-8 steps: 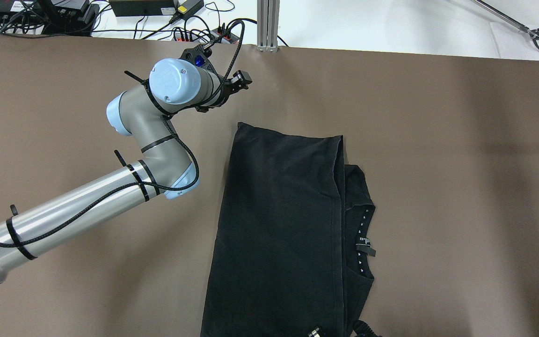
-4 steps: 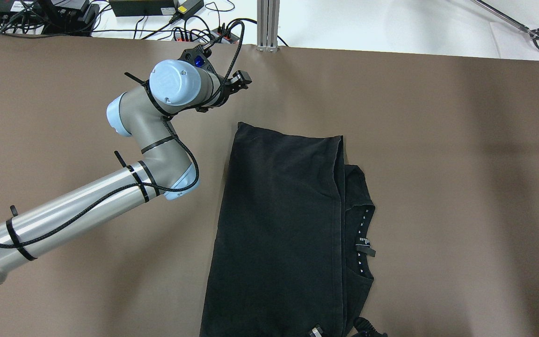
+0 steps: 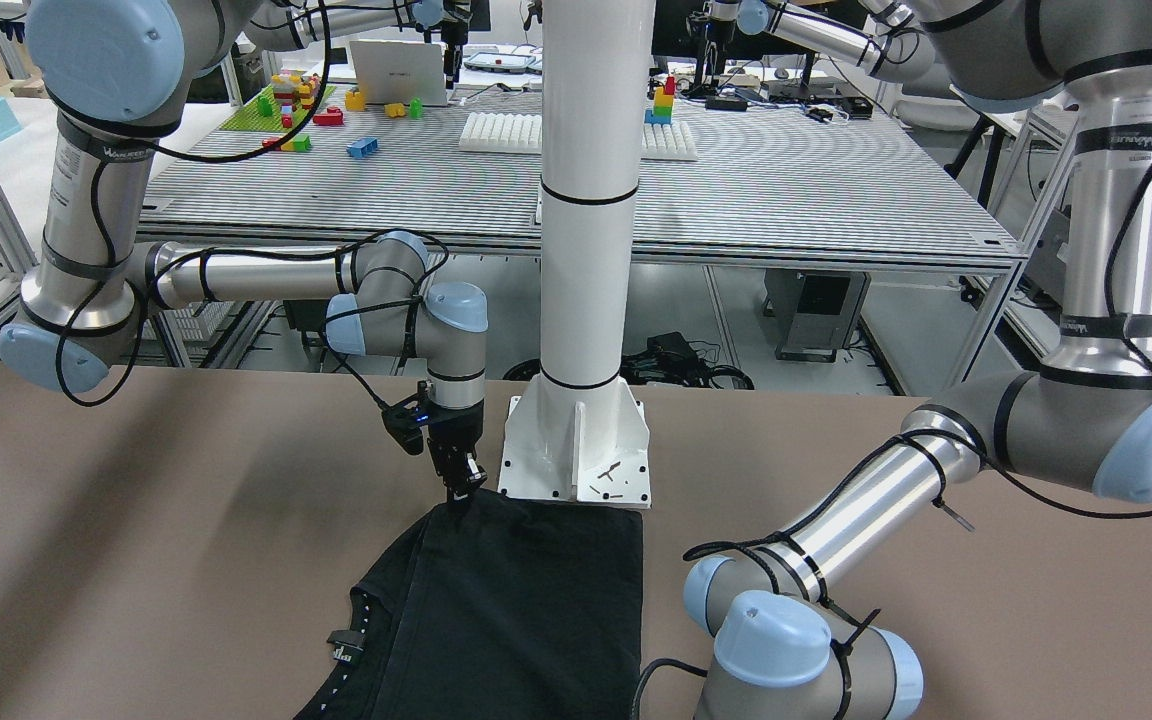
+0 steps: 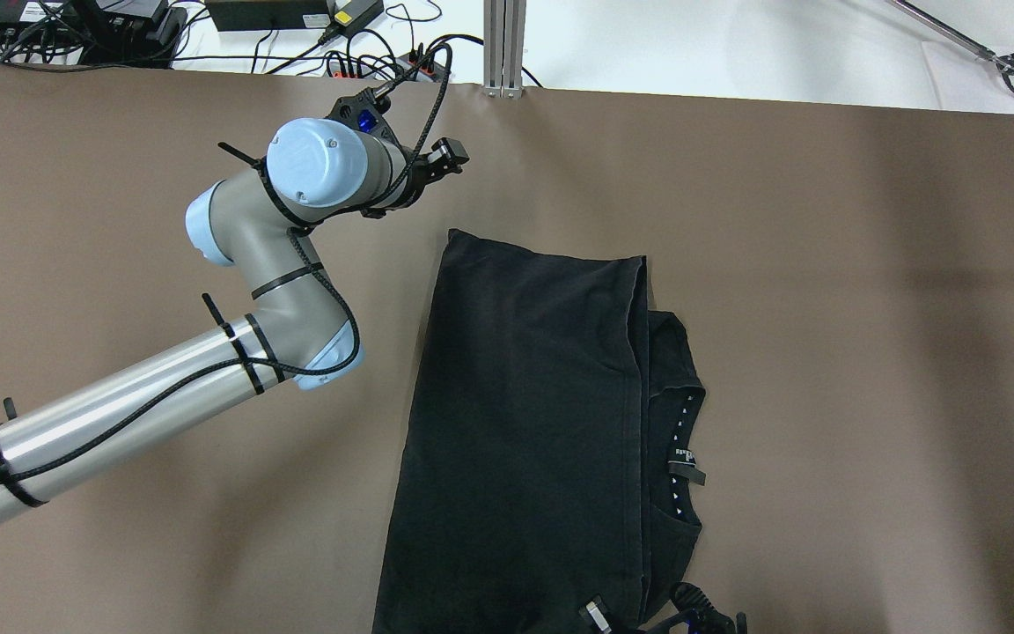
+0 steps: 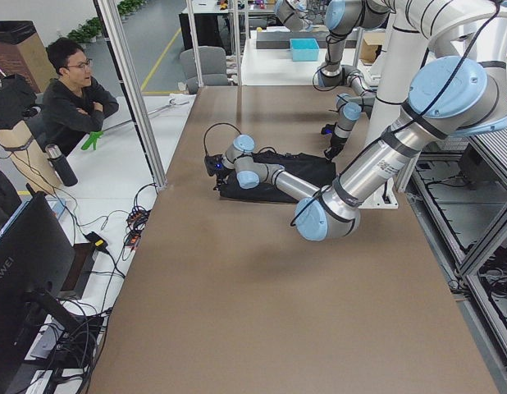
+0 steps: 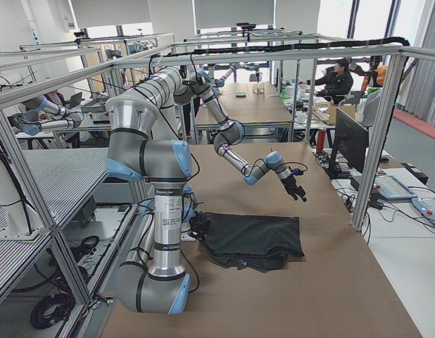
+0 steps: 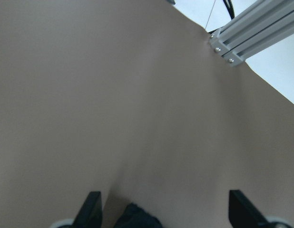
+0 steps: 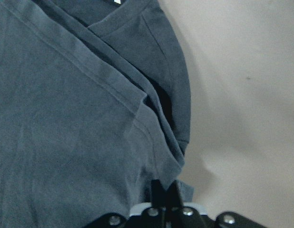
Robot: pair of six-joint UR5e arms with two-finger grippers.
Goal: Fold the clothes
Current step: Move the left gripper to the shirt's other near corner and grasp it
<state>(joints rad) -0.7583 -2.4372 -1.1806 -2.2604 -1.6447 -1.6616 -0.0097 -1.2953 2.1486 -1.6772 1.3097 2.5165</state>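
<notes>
At the garment's [image 4: 525, 423] robot-side edge, the right pincer [image 3: 461, 492] points straight down with its tip on the corner of the folded stack. Its fingers [image 8: 162, 194] are pressed together on the layered hem there, so the cloth is pinched. The rest of the garment spreads away from this pincer toward the far side of the tabletop [image 4: 824, 308]. The garment is black, folded lengthwise, and lies flat on the tabletop roughly at mid-width. A narrow strip of the under layer, carrying the collar [image 4: 681, 453] and its small white marks, shows beside the top layer's hem on the robot's right.

The left pincer [image 4: 447, 158] hangs above bare tabletop, just beyond the garment's far corner and apart from it. Its fingers [image 7: 92, 211] are spread wide with nothing gripped. From its wrist camera, a dark cloth corner shows at the lower edge, below the fingertips. Ahead of it lies bare tabletop up to the far edge, where an aluminium post [image 7: 256, 31] stands.
</notes>
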